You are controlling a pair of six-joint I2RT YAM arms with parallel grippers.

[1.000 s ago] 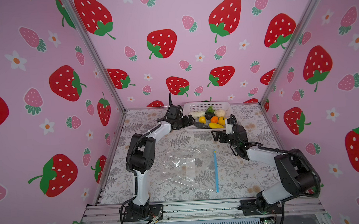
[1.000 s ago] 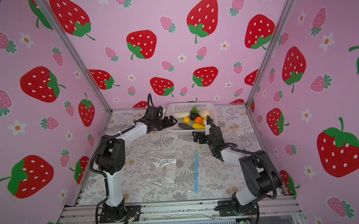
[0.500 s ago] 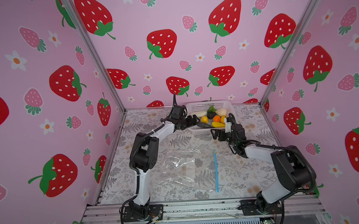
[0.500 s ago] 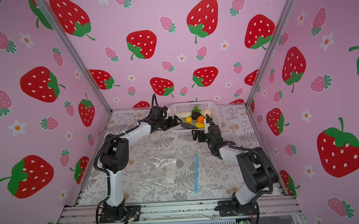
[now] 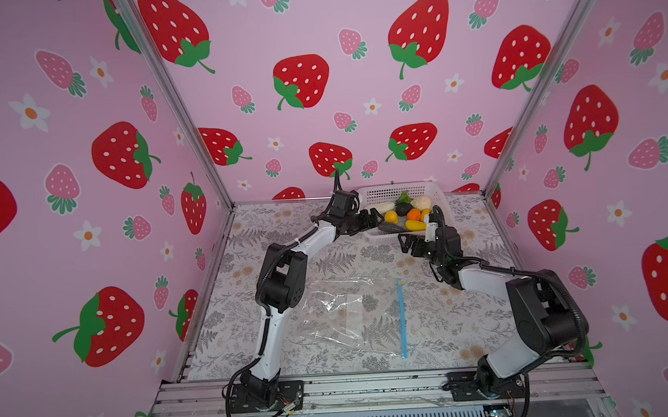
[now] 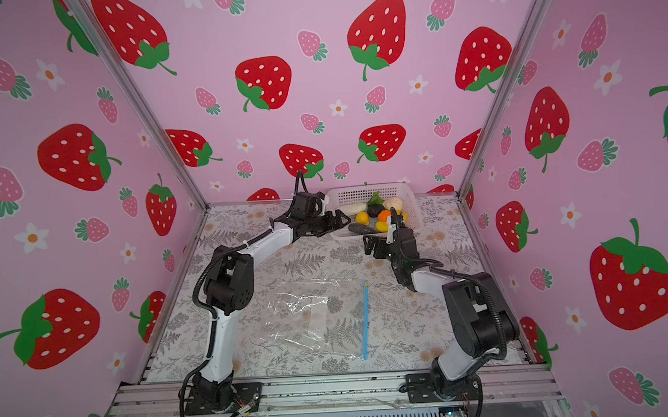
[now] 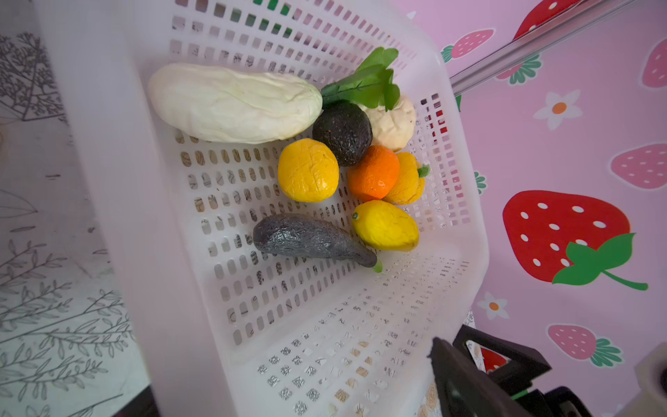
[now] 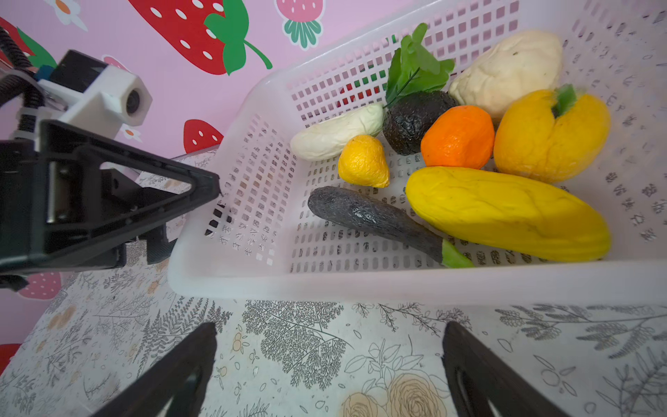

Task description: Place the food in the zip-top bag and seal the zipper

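- The food sits in the white perforated basket (image 5: 393, 193) at the far end of the counter (image 5: 271, 220), right of centre. None of it is in the bag yet.
- The zip-top bag (image 5: 344, 313) lies flat on the near middle of the counter, well apart from the basket. Its light-blue zipper (image 5: 402, 318) runs along its right edge. Whether the mouth is open cannot be told.
- The left fingers (image 8: 200, 187) stand wide and empty at the basket's left rim.
- The right fingers (image 8: 195, 350) are equally wide and empty, over bare counter just on the near side of the basket's near wall.
- The step in hand looks like pushing the basket to the right across the counter with the left arm.
- The dark eggplant (image 7: 310, 238) seems the easiest target. It lies on the basket floor with its blunt end clear of the rest.
- The fingers should clear the rim, come down over the eggplant's middle, and close across its narrow body rather than along it.
- The tips should stop short of the slotted floor so they do not catch in the holes.
- The lemon (image 7: 308, 169), avocado (image 7: 343, 131) and orange (image 7: 373, 173) lie packed together, so they are better left until there is room around them.
- The flat film probably will not take food unaided, so the right arm may serve better lifting the bag's mouth.
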